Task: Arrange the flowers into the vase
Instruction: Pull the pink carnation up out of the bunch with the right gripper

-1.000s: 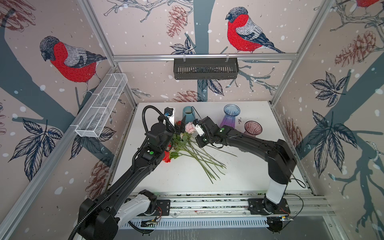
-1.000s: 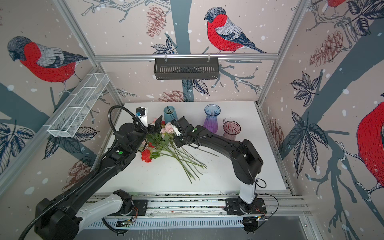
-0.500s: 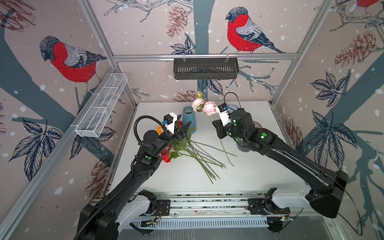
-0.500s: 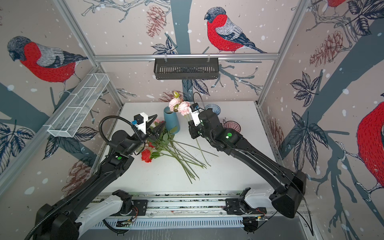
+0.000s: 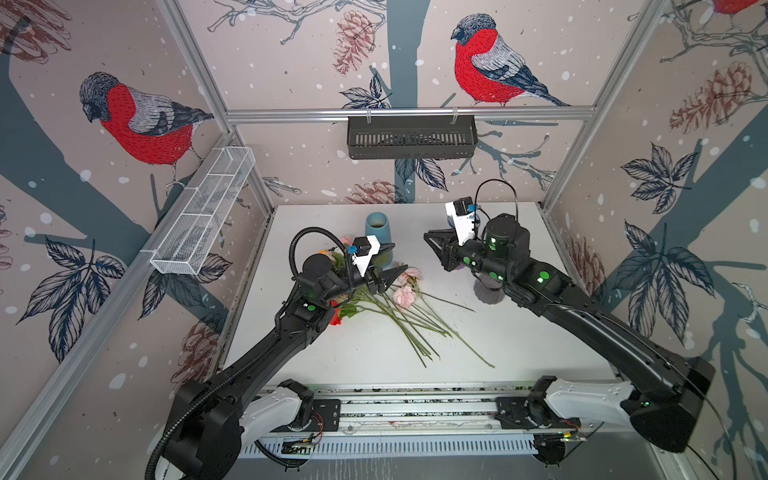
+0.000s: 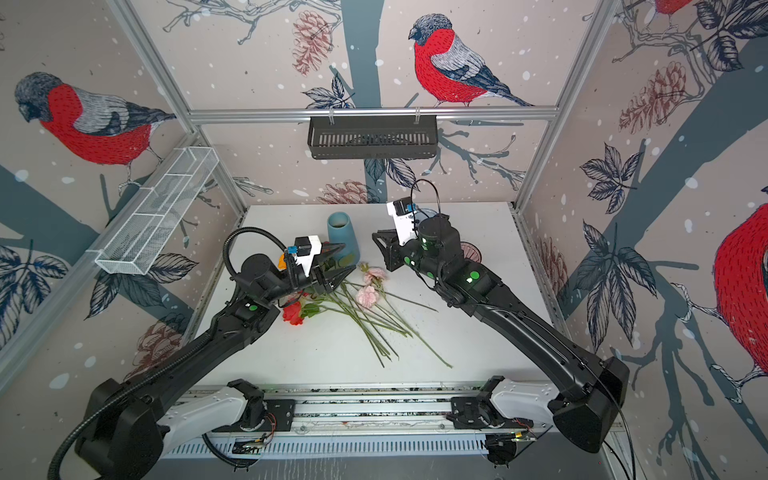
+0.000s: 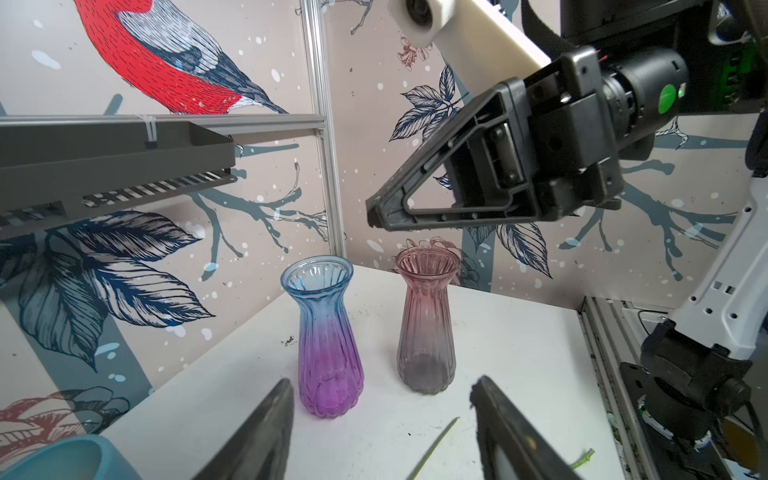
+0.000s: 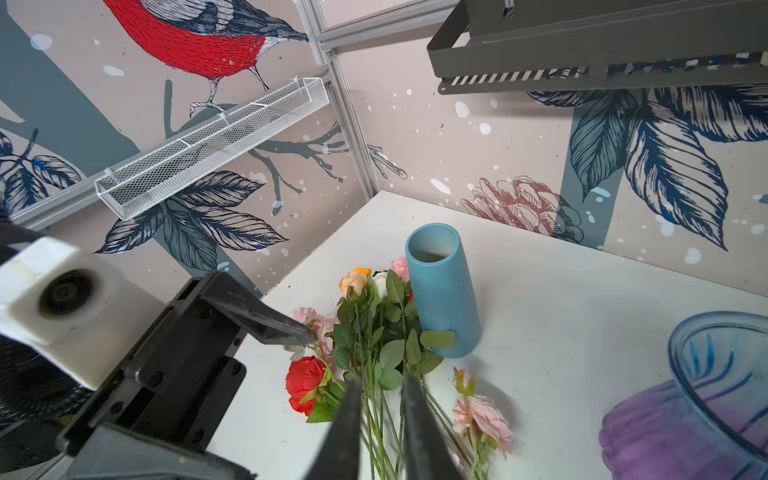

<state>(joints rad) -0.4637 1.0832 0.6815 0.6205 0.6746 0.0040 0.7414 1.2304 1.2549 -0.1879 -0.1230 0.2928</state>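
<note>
Black slotted basket [image 5: 411, 137], white tray [image 5: 203, 216], apparently mesh

Black arms [image 5: 266, 349], white shoulder housings [image 5: 272, 409], green dots [image 5: 543, 275] (black looping cables [image 5: 296, 245]).

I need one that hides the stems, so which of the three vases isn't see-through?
The plain teal vase beside the flowers: smooth and opaque. The blue-purple vase and the pink-grey vase are ribbed see-through glass.

SURFACE: white table [image 5: 519, 345] | LEFT CLAW [image 5: 400, 258]: flowers [image 5: 390, 309] heaped flat beneath it, stems fanning toward the near edge; teal vase [image 5: 374, 228] upright just behind | RIGHT CLAW [image 5: 434, 251]: purple vase [image 7: 328, 345] and pink vase [image 7: 426, 332] upright beneath, side by side, apart | BETWEEN CLAWS: two pink blooms [image 5: 404, 296], flat
</note>
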